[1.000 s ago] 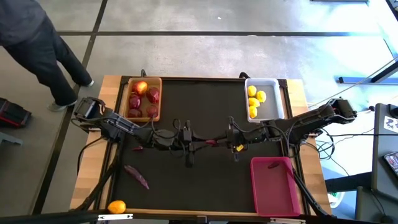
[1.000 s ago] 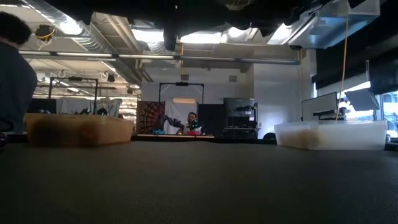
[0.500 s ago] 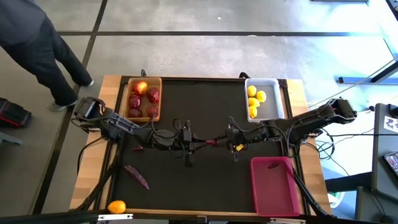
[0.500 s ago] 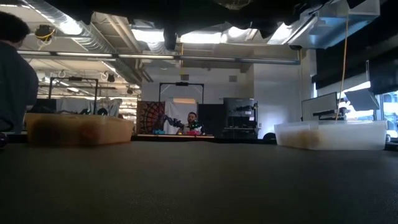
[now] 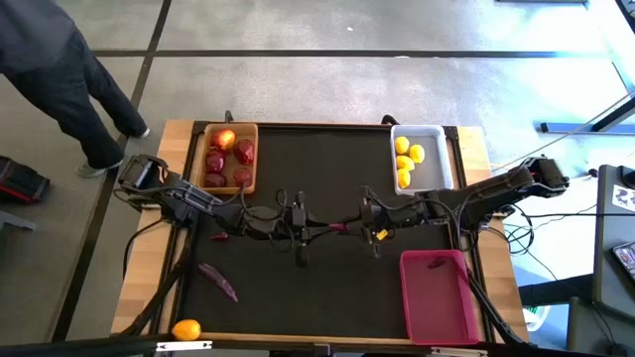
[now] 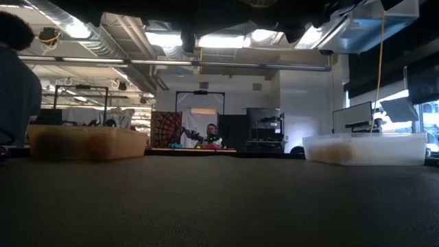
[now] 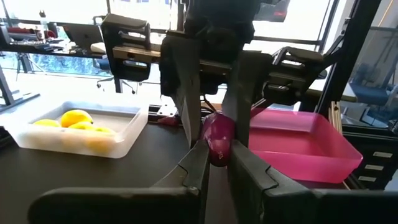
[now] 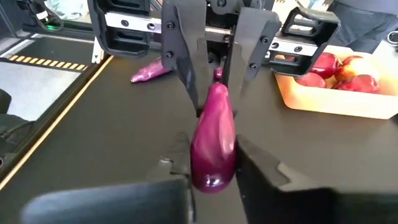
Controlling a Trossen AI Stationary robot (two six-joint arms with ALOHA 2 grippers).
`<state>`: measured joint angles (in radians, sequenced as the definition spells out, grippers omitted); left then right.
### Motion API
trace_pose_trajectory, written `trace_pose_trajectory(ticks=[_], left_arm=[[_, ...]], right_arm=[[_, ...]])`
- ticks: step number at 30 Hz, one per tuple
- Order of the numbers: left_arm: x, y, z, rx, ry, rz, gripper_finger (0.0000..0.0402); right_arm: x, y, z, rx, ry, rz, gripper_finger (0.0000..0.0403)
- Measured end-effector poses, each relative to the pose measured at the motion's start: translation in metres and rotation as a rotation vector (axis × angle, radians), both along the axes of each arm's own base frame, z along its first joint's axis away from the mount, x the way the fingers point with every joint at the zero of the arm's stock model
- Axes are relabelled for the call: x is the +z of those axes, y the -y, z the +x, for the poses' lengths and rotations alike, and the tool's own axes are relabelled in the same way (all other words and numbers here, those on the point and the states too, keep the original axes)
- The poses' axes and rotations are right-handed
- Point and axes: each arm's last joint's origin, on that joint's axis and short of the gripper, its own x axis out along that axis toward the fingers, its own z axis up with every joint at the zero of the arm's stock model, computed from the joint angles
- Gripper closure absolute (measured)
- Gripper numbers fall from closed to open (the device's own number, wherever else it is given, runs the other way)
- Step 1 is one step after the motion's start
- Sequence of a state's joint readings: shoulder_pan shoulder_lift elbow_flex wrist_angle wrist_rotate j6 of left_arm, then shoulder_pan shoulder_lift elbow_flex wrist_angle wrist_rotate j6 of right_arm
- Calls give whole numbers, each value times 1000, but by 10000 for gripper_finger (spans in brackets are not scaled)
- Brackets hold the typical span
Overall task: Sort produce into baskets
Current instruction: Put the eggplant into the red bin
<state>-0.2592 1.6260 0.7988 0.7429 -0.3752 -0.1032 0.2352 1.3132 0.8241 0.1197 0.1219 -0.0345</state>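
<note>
Between both end effectors, eggplant lengthwise.

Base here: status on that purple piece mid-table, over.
Left gripper jaws shut on the purple piece, table center. Right gripper at its other end. No loose items between it and the pink basket.

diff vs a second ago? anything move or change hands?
No visible move. The left tool and right tool still meet mid-table, the purple piece between them. The orange basket, white basket, pink basket, loose purple piece and orange fruit lie as before.
</note>
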Motion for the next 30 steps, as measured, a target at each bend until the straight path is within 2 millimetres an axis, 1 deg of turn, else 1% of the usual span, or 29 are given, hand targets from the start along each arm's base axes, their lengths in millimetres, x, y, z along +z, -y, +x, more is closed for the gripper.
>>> trace_pose_trajectory(ticks=[4,5,7,9,11,14,18,21,25,30], left_arm=[[-1,0,0,0,-5,2,356],[-1,0,0,0,-5,2,355],[-1,0,0,-1,-5,1,354],[-1,0,0,0,-7,2,347],[-2,0,0,1,-18,4,330],[-5,0,-1,5,-48,-3,294],[-11,-1,-2,8,-115,1,246],[-17,0,-3,9,-170,2,224],[-20,0,-4,14,-204,-15,213],[-20,0,-4,14,-201,-21,216]], right_arm=[[0,0,0,8,-3,-22,383],[-1,0,0,8,-3,-22,390],[-1,0,0,8,-3,-23,391],[-1,0,-1,8,-7,-24,381],[-1,1,-3,8,-22,-27,375],[2,2,-9,3,-51,-14,378],[8,-3,-25,16,-102,8,384],[12,-10,-43,34,-163,47,383],[12,-21,-68,50,-284,117,382],[10,-39,-96,42,-433,239,382]])
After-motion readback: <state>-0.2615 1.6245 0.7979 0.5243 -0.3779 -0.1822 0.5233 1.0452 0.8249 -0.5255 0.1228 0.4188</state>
